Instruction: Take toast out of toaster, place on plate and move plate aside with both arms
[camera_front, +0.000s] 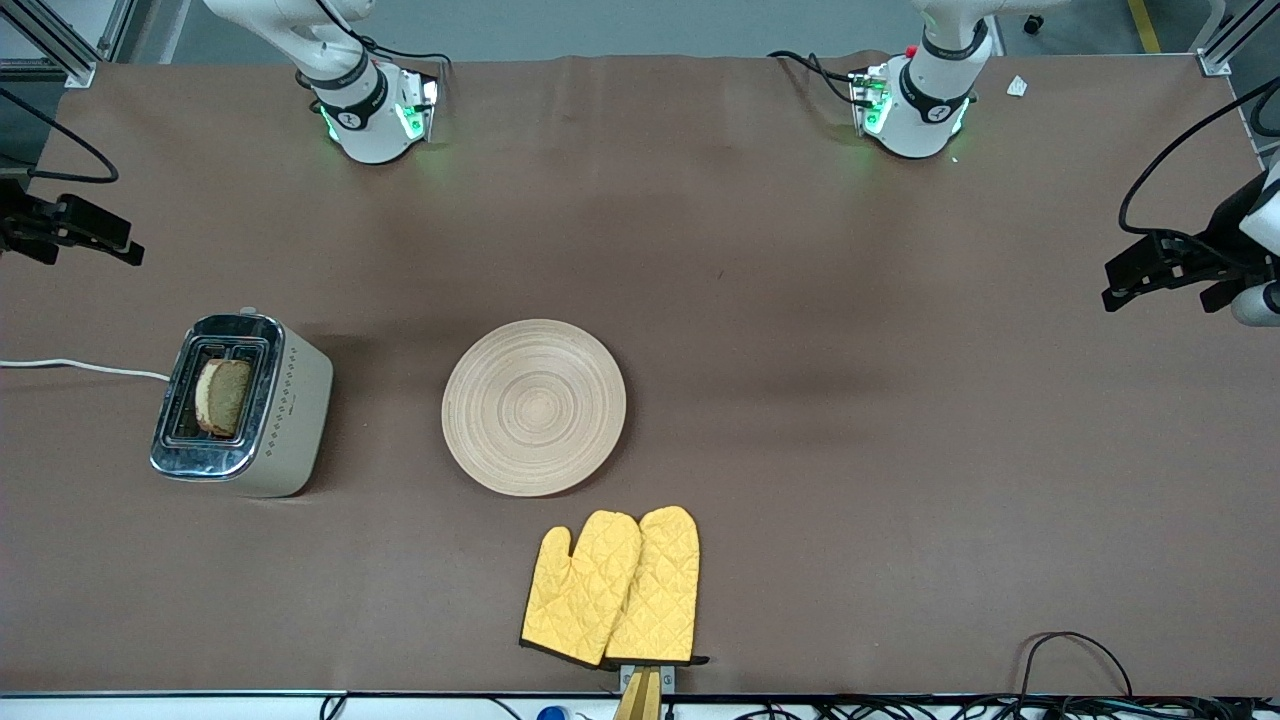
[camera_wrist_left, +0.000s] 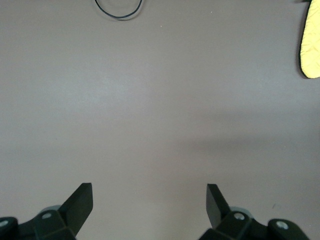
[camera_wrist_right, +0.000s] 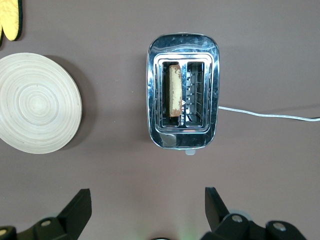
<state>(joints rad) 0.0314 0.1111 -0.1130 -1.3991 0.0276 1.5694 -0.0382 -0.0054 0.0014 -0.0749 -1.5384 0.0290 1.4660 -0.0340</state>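
Right gripper (camera_wrist_right: 145, 212) wide open, empty, over toaster (camera_wrist_right: 183, 91); its wrist view shows toast (camera_wrist_right: 174, 90) in slot. Left gripper (camera_wrist_left: 150, 205) open, empty, over bare table (camera_wrist_left: 150, 100). Plate (camera_front: 534, 407) at mitts' (camera_front: 612, 587) 12 o'clock.

I see a wide table (camera_front: 760, 300) covered in plain brown cloth under even light. Grey floor (camera_front: 620, 25) shows past its top edge, with metal frame posts (camera_front: 60, 40) at the corners.
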